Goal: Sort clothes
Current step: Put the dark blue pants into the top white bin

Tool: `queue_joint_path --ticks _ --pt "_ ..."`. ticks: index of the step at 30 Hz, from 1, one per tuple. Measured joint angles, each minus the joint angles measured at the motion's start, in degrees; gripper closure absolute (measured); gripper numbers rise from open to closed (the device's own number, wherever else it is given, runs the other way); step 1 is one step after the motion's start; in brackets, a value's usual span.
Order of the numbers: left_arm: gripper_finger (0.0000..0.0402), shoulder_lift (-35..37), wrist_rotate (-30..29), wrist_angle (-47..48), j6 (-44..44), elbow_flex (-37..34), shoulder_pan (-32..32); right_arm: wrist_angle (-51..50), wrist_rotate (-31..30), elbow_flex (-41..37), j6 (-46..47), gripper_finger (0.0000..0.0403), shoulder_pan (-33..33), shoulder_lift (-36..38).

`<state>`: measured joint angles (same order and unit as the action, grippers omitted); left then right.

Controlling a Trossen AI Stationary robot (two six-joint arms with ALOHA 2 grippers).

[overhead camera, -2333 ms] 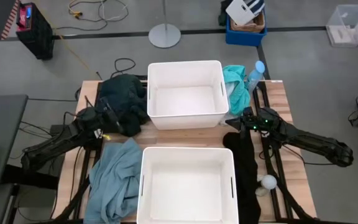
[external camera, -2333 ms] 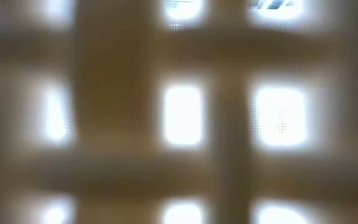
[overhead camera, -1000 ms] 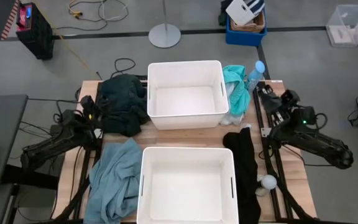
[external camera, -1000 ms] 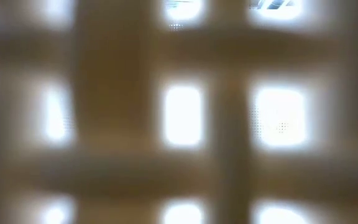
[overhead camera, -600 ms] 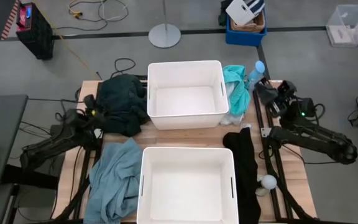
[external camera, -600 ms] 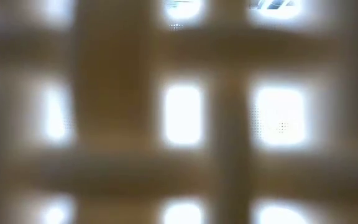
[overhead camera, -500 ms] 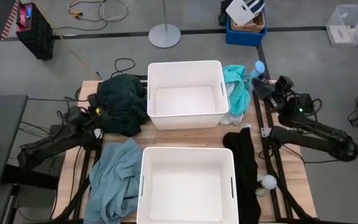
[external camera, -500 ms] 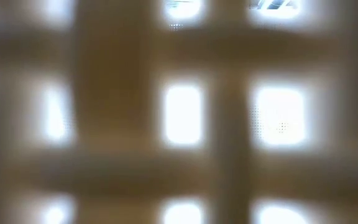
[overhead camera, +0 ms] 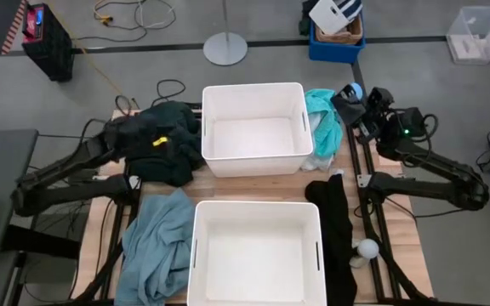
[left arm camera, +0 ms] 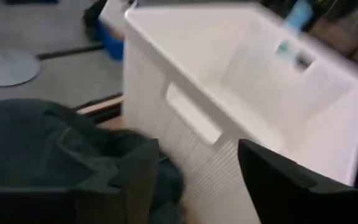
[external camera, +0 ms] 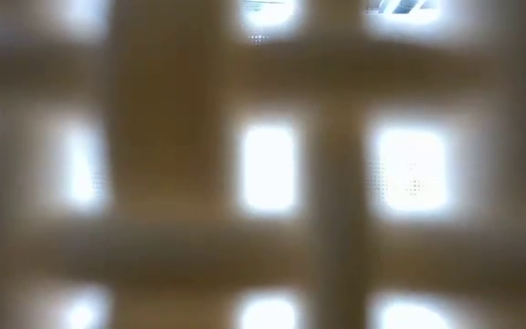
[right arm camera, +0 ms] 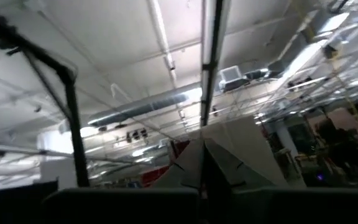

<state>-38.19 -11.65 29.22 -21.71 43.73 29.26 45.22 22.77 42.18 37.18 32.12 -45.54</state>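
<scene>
A dark green garment (overhead camera: 170,119) lies heaped at the table's far left; it also shows in the left wrist view (left arm camera: 48,143). My left gripper (overhead camera: 173,141) is open over the heap's right part, close to the far bin's wall (left arm camera: 197,134); its fingers show in the wrist view (left arm camera: 197,186). A blue-grey garment (overhead camera: 156,246) lies at the near left. A turquoise garment (overhead camera: 321,115) lies right of the far bin, a black one (overhead camera: 334,229) right of the near bin. My right gripper (overhead camera: 347,99) is shut and empty at the far right, tipped up toward the ceiling (right arm camera: 215,205). My left gripper stands open over the dark green garment next to the far bin; I cannot tell whether its fingers touch the cloth.
Two white bins stand in the middle, the far one (overhead camera: 253,87) and the near one (overhead camera: 258,206). A bottle's blue cap (overhead camera: 356,88) shows beside my right gripper. A whitish ball (overhead camera: 366,248) lies at the near right. A blurred lattice wall fills the low view.
My left gripper has risen a little, over the dark green garment. My right gripper has gone toward the far edge, to beside the bottle and the turquoise garment. The clothes have stayed where they were.
</scene>
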Motion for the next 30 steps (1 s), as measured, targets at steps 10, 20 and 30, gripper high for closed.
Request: queue_joint_path --ticks 10,20,30 --pt "0.0129 -17.58 0.02 20.10 13.63 13.07 0.02 -10.09 1.57 8.89 -2.73 0.0281 -2.56 -3.80" --pt "0.0120 -26.02 2.35 27.12 25.13 15.20 0.02 -12.16 1.56 10.24 -5.65 0.0222 -6.97 -4.70" --pt "0.0046 -36.07 -0.64 27.77 24.30 14.61 1.68 -14.03 1.38 10.24 -5.74 0.0212 -8.79 -5.91"
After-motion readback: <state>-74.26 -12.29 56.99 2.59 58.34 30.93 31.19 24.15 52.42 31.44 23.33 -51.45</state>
